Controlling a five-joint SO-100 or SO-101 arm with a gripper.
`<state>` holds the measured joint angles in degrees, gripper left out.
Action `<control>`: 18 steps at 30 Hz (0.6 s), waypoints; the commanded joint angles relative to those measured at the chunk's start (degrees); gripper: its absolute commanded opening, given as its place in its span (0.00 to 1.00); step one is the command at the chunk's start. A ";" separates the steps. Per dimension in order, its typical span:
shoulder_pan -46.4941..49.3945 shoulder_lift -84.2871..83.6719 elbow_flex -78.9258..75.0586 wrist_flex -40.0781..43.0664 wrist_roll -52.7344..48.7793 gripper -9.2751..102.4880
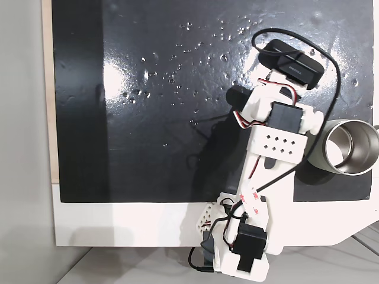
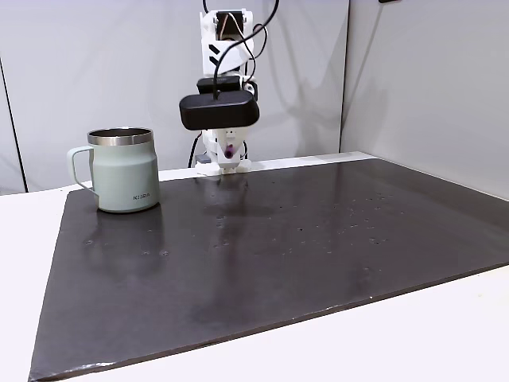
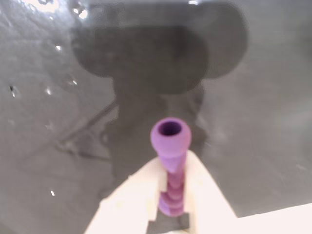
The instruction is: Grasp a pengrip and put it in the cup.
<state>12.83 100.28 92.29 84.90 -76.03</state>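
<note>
The fingers (image 3: 170,195) were clamped on the pengrip (image 3: 170,139), high above the surface, cup (image 1: 349,148) at 3 o'clock; it looked soft and light, best held mid-ribs.

The black mat (image 1: 166,106) is seen from directly overhead in a fixed view, with the arm (image 1: 272,148) and the cup (image 1: 349,148) at right. In another fixed view it is viewed low from its near edge, facing the arm (image 2: 223,79) at the far side, cup (image 2: 123,171) at left. The mat (image 3: 273,146) is viewed closely from the wrist, looking down.
</note>
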 commanded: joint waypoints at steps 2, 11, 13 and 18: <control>6.86 3.16 -12.57 5.98 -7.47 0.08; 19.86 -2.20 -25.22 6.24 -17.23 0.08; 22.15 -2.72 -26.63 6.24 -19.95 0.08; 26.81 -2.72 -27.42 7.56 -26.63 0.08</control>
<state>37.09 97.21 69.17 91.58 -99.40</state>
